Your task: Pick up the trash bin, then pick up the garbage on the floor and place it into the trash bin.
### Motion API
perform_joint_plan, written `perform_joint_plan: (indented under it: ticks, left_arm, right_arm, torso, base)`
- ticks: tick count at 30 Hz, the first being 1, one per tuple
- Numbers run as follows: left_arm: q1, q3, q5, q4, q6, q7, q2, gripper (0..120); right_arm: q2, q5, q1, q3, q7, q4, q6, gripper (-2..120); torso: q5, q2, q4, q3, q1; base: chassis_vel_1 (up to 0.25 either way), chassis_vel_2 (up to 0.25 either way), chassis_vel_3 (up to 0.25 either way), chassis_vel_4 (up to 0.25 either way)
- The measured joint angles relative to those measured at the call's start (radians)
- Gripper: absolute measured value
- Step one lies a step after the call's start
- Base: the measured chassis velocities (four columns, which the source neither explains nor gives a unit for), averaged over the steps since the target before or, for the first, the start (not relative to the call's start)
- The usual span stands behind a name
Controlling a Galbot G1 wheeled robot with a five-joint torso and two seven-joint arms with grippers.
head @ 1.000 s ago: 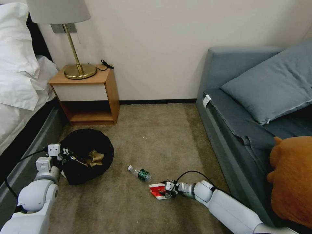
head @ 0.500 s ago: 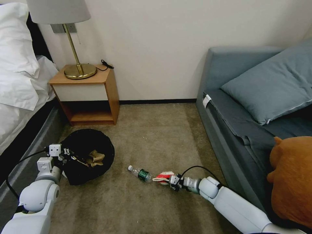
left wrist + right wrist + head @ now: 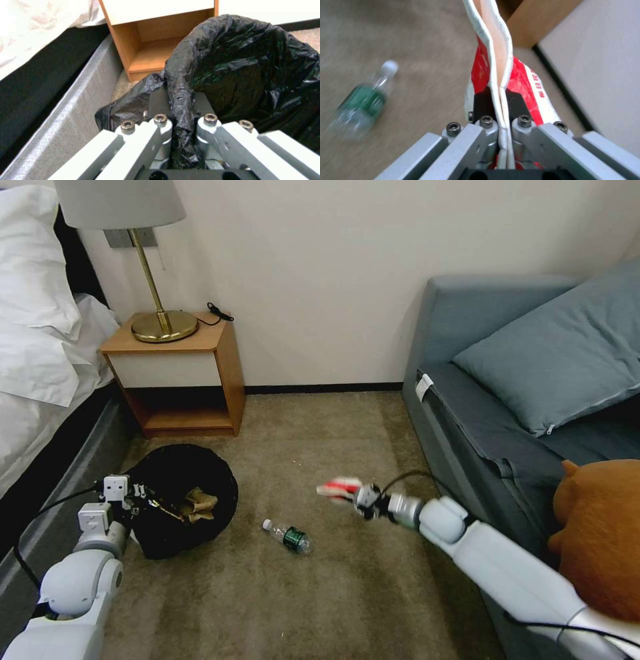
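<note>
The trash bin (image 3: 181, 499), lined with crinkly black plastic, sat by the nightstand (image 3: 179, 373), its rim pinched in the left gripper (image 3: 137, 493). The right gripper (image 3: 353, 493) clamped the flattened red-and-white carton (image 3: 337, 487) above the carpet; it needed carrying over the bin's mouth before release. A clear bottle (image 3: 287, 535) lay between.
</note>
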Motion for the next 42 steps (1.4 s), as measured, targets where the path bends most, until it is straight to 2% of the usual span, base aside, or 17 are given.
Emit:
perform_joint_plan:
  ticks: [3, 16, 19, 21, 25, 26, 28, 29, 30, 32, 34, 35, 42]
  left_arm:
    - [-0.002, 0.003, 0.0, -0.008, 0.001, -0.002, -0.003, 4]
    - [-0.007, 0.009, -0.001, -0.028, 0.007, -0.005, -0.001, 4]
    - [-0.012, 0.013, -0.004, -0.031, 0.009, -0.005, 0.002, 4]
    - [-0.021, 0.021, -0.004, -0.032, 0.013, -0.005, 0.0, 4]
    - [-0.025, 0.027, -0.003, -0.031, 0.015, -0.005, -0.003, 4]
    - [-0.028, 0.032, 0.001, -0.031, 0.016, -0.005, -0.006, 4]
    - [-0.028, 0.032, 0.002, -0.03, 0.016, -0.005, -0.008, 4]
    - [-0.027, 0.031, 0.004, -0.03, 0.016, -0.005, -0.011, 4]
    - [-0.027, 0.031, 0.004, -0.03, 0.016, -0.005, -0.011, 4]
    - [-0.022, 0.021, 0.003, -0.036, 0.016, -0.005, -0.012, 4]
    - [-0.019, 0.018, 0.002, -0.038, 0.016, -0.006, -0.012, 4]
    - [-0.013, 0.015, 0.0, -0.044, 0.016, -0.006, -0.012, 4]
    - [-0.018, 0.014, -0.002, -0.047, 0.016, -0.007, -0.017, 4]
  right_arm:
    - [-0.021, 0.064, 0.089, -0.033, 0.003, 0.053, -0.029, 0]
    - [-0.014, 0.175, 0.218, -0.081, 0.019, 0.151, -0.1, 0]
    - [-0.001, 0.222, 0.28, -0.126, 0.026, 0.183, -0.118, 0]
    - [0.035, 0.281, 0.344, -0.19, 0.043, 0.191, -0.138, 0]
    - [0.065, 0.304, 0.369, -0.223, 0.054, 0.183, -0.144, 0]
    - [0.127, 0.326, 0.398, -0.27, 0.071, 0.153, -0.149, 0]
    - [0.151, 0.33, 0.405, -0.283, 0.076, 0.141, -0.149, 0]
    - [0.232, 0.335, 0.419, -0.318, 0.085, 0.102, -0.145, 0]
    - [0.232, 0.335, 0.419, -0.318, 0.085, 0.102, -0.145, 0]
    - [0.329, 0.334, 0.428, -0.364, 0.102, 0.035, -0.127, 0]
    - [0.351, 0.33, 0.428, -0.373, 0.106, 0.014, -0.122, 0]
    - [0.386, 0.324, 0.424, -0.387, 0.117, -0.03, -0.112, 0]
    - [0.47, 0.293, 0.397, -0.417, 0.149, -0.16, -0.07, 0]
  torso:
    - [0.0001, 0.0, 0.0, 0.0, 0.0]
    - [0.0001, 0.0, 0.0, 0.0, 0.0]
    - [-0.0001, 0.0, -0.0002, 0.0, 0.0]
    - [-0.0001, 0.0, -0.0002, 0.0, 0.0]
    - [-0.0003, 0.0, -0.0002, 0.0, 0.0]
    - [-0.0002, 0.0, -0.0004, 0.0, 0.0]
    - [-0.0003, 0.0, -0.0004, 0.0, 0.0]
    - [-0.0002, 0.0, 0.0, 0.0, 0.0]
    - [-0.0002, 0.0, 0.0, 0.0, 0.0]
    - [-0.0002, 0.0, 0.0008, 0.0, 0.0]
    - [-0.0001, 0.0, 0.0005, 0.0, 0.0]
    - [-0.0003, 0.0, 0.0, 0.0, 0.0]
    - [-0.0001, 0.0, -0.0002, 0.0, 0.0]
  base:
    - [0.0, 0.0, 0.0, 0.0]
    - [0.0, 0.0, 0.0, 0.0]
    - [0.0, 0.0, 0.0, 0.0]
    - [0.0, 0.0, 0.0, 0.0]
    - [0.0, 0.0, 0.0, 0.0]
    - [0.0, 0.0, 0.0, 0.0]
    - [0.0, 0.0, 0.0, 0.0]
    - [0.0, 0.0, 0.0, 0.0]
    - [0.0, 0.0, 0.0, 0.0]
    - [0.0, 0.0, 0.0, 0.0]
    - [0.0, 0.0, 0.0, 0.0]
    - [0.0, 0.0, 0.0, 0.0]
    - [0.0, 0.0, 0.0, 0.0]
